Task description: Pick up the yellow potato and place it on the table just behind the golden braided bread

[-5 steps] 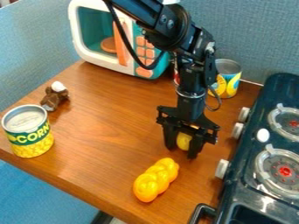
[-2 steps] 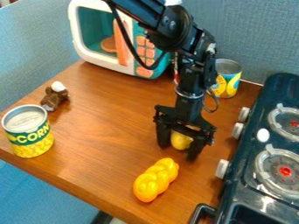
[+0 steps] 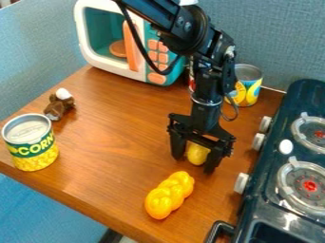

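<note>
The tool (image 3: 195, 164) has edged left, its fingers now parted wider, and from the left here's the yellow-green can (image 3: 30, 143), brown toy (image 3: 57, 107), braided piece (image 3: 169, 194), then the yellow object (image 3: 198, 154) between those open fingers above the worktop (image 3: 117, 137), near the stove (image 3: 273, 190).

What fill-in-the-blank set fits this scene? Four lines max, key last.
The tool hangs over a rounded object whose colour is ____.
The corn can stands ____, not lying on its side.
The toy microwave's buttons are ____ in colour.
On the toy stove, the number of burners in view is ____.

Missing words: yellow; upright; orange; two.
</note>
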Controlling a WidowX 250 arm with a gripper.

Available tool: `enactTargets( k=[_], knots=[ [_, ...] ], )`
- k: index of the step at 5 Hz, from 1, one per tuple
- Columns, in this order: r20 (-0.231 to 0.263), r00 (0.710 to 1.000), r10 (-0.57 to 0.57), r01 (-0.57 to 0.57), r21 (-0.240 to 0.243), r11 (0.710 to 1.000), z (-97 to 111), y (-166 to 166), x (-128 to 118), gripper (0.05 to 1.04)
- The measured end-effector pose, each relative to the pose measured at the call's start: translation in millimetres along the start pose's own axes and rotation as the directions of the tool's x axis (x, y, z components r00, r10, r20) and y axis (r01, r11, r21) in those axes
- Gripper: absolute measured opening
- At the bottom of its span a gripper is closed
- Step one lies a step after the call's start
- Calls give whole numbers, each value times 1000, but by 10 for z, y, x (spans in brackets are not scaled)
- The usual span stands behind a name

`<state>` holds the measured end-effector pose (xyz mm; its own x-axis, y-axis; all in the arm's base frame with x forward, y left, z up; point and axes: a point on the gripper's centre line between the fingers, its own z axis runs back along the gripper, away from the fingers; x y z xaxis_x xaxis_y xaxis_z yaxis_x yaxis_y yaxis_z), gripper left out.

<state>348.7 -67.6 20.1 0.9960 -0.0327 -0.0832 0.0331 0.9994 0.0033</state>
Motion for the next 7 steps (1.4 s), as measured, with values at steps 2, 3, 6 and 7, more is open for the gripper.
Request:
enactTargets(
  k=[2, 3, 6, 7],
  knots=[
    [32, 998, -51, 53, -59, 997, 200, -83, -9, 1004],
    [85, 986, -142, 152, -121, 981, 535, -135, -128, 1004],
    [-75, 992, -99, 111, 175, 978, 1009, 890, -614, 1004],
    [-81, 995, -54, 67, 165, 984, 1068, 1261, -709, 1004]
  ],
)
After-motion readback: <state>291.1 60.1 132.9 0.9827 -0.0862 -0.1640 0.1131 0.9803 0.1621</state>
